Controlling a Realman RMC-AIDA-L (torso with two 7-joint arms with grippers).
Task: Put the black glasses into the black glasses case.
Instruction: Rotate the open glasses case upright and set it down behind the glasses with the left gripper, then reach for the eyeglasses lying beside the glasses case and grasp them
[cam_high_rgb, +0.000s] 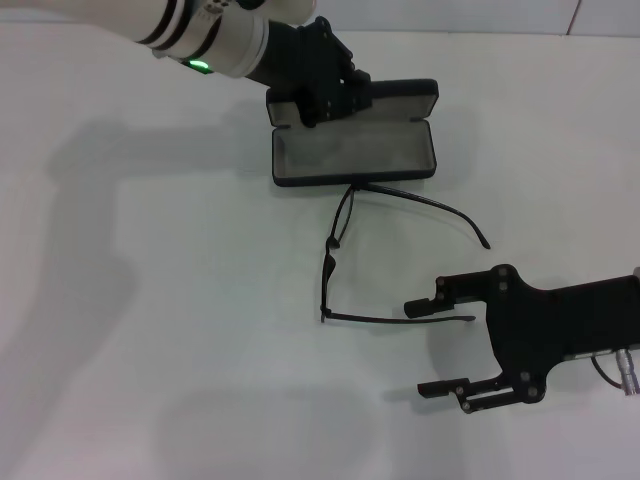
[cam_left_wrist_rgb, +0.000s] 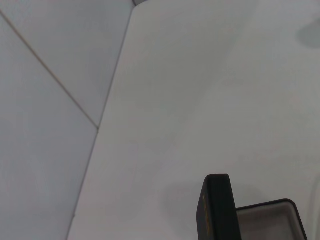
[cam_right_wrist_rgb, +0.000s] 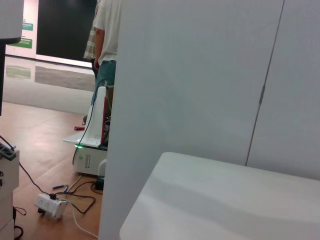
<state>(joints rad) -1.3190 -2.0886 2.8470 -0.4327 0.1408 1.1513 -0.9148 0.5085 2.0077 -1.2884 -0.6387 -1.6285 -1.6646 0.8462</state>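
The black glasses case (cam_high_rgb: 380, 155) lies open at the back middle of the white table, grey lining up, its lid standing at the far side. My left gripper (cam_high_rgb: 318, 98) is at the lid's middle and looks shut on it; the left wrist view shows the lid's edge (cam_left_wrist_rgb: 216, 210). The black glasses (cam_high_rgb: 334, 250) lie unfolded just in front of the case, both temple arms pointing right. My right gripper (cam_high_rgb: 422, 347) is open at the front right, its upper finger beside the tip of the nearer temple arm, nothing between its fingers.
The white table (cam_high_rgb: 150, 330) stretches bare to the left and front. A white wall panel (cam_right_wrist_rgb: 200, 75) borders the table in the right wrist view, with a floor, cables and a person (cam_right_wrist_rgb: 106, 35) beyond it.
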